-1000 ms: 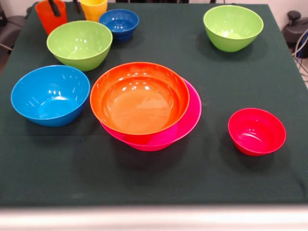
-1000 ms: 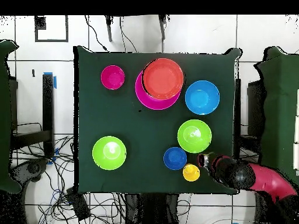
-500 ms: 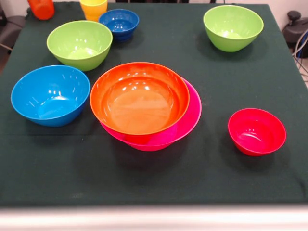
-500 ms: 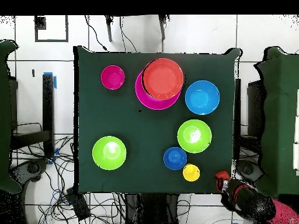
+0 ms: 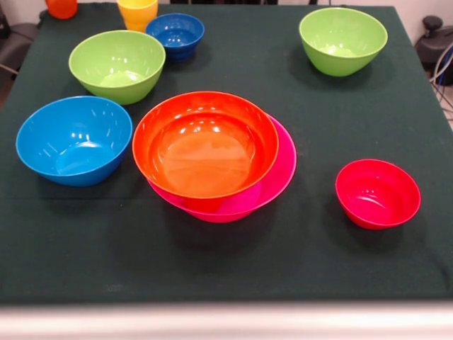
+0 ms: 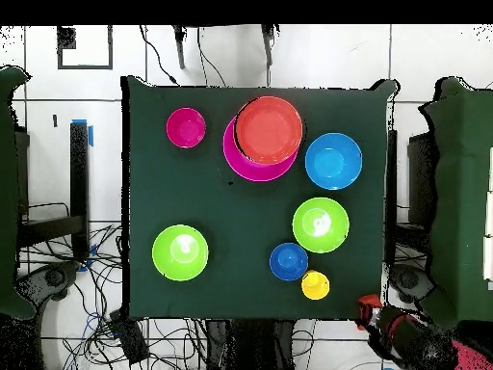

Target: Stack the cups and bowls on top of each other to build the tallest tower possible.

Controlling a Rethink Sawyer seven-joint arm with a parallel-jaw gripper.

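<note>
The orange bowl (image 5: pixel 205 145) sits inside the large pink bowl (image 5: pixel 280 177) at the table's middle; overhead they show as orange (image 6: pixel 269 129) on pink (image 6: pixel 236 164). A light blue bowl (image 5: pixel 74 139), two lime green bowls (image 5: pixel 117 65) (image 5: pixel 342 40), a small dark blue bowl (image 5: pixel 175 33), a small red bowl (image 5: pixel 377 193) and a yellow cup (image 5: pixel 138 12) stand apart. The red-orange cup (image 5: pixel 62 7) shows at the top left edge. Overhead, my gripper (image 6: pixel 370 311) holds this cup (image 6: pixel 365 304) just off the table's corner.
The table (image 6: pixel 154 173) has a dark green cloth. Cables lie on the floor around it. A black chair (image 6: pixel 58 193) stands at one side. The arm (image 6: pixel 419 345) reaches in from the bottom right of the overhead view.
My gripper has lifted the red-orange cup from beside the yellow cup and carried it off the table's corner. The bowls have not moved.
</note>
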